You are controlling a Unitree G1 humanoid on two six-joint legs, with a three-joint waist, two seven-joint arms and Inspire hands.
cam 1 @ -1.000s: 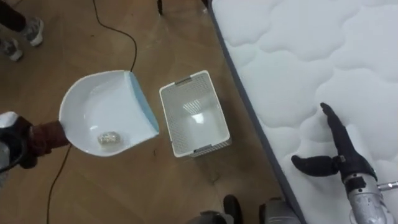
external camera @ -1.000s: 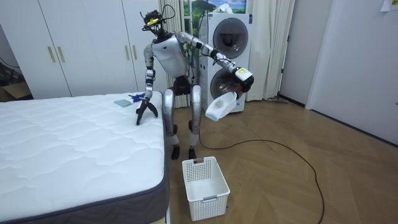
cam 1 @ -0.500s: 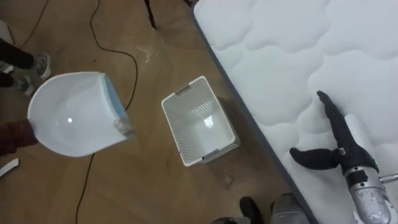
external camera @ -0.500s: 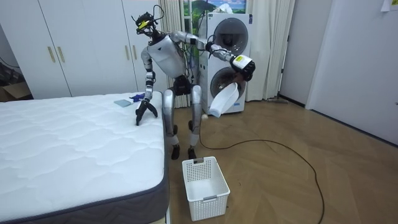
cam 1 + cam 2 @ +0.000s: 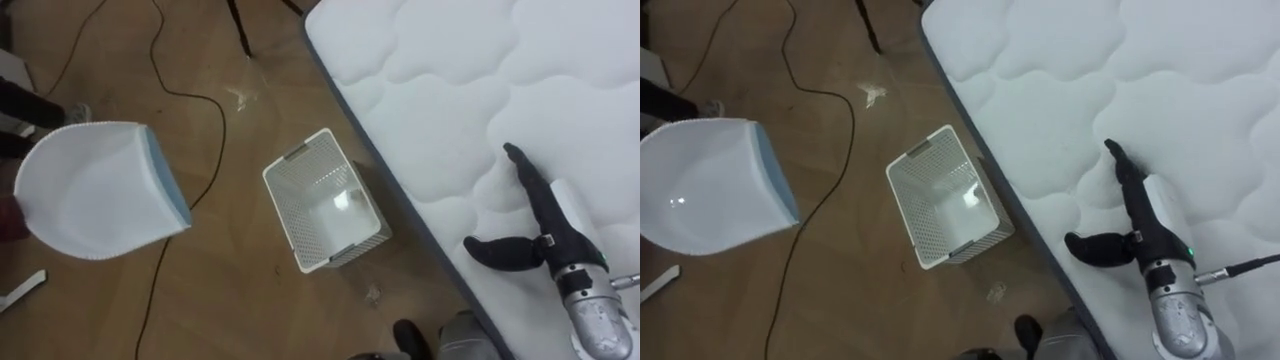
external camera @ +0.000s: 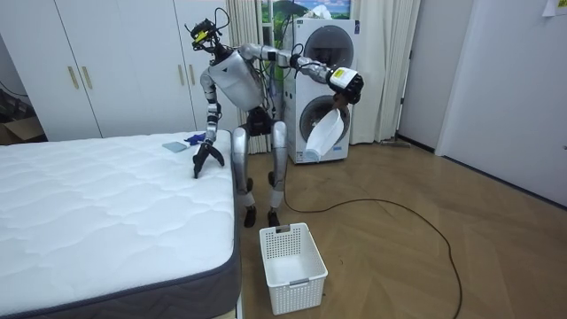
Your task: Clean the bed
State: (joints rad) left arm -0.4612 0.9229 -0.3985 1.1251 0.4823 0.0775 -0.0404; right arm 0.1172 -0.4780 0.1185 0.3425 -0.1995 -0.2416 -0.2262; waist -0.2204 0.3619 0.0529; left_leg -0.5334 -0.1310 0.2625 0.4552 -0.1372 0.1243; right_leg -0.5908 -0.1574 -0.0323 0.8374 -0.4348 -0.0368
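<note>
Wood floor (image 5: 250, 300) beside mattress (image 5: 480, 80): white basket (image 5: 283, 218) stands just off its edge. Raised left hand (image 6: 342, 84) grips white dustpan (image 5: 95, 190) by its handle, pan hanging tipped. On the mattress, right hand (image 5: 548, 232) rests, fingers straight, thumb spread.

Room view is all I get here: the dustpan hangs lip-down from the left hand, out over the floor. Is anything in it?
Observer: The left eye view looks into the dustpan, and I see nothing lying in the part that shows.
Operator: Is it over the basket?
Observer: No. The basket stands by the mattress edge. The dustpan is off to the robot's left of it, with bare floor between them.
Operator: Any litter outside the basket?
Observer: Yes. A small pale scrap lies on the floor just beside the basket's near corner, on the mattress side. A second scrap lies farther off, out from the mattress's corner.
</note>
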